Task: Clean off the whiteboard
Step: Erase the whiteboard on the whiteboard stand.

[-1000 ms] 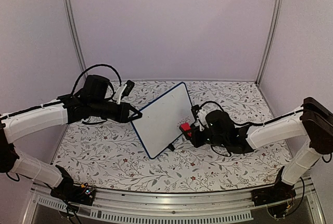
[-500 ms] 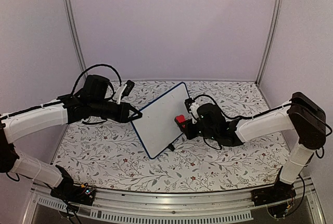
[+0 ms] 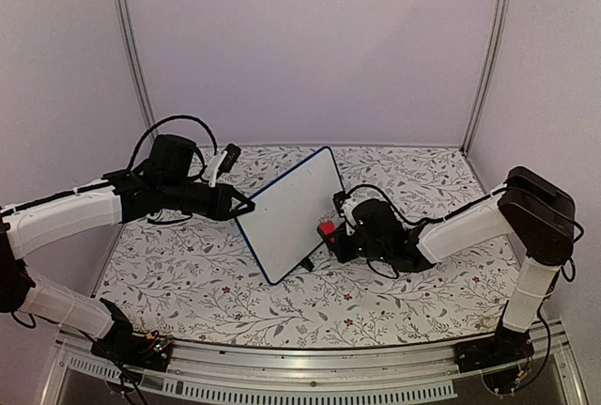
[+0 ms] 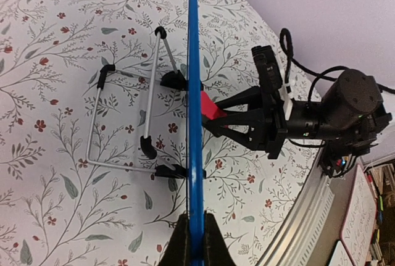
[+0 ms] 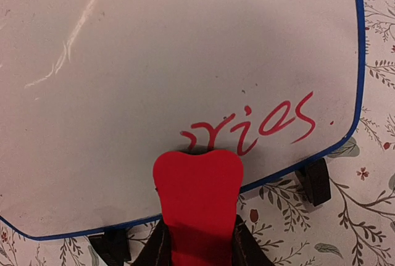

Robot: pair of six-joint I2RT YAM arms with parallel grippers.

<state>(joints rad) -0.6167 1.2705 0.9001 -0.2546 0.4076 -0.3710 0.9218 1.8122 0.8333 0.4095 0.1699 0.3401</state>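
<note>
Right wrist view: right fingers [image 5: 155, 250] are clenching the red eraser [image 5: 197, 192], touching it to the whiteboard [image 5: 154, 62] just under the red writing [image 5: 253, 124]. Left fingers [image 4: 178, 244] are pinching the whiteboard's blue edge, so it is standing steady on the worktop [image 3: 394, 302] for wiping.

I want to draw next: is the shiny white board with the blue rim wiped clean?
No, red handwriting shows on the glossy blue-rimmed whiteboard above the red block eraser.

The left fingers [image 4: 176, 247] and right fingers [image 5: 154, 255] are clamped.
</note>
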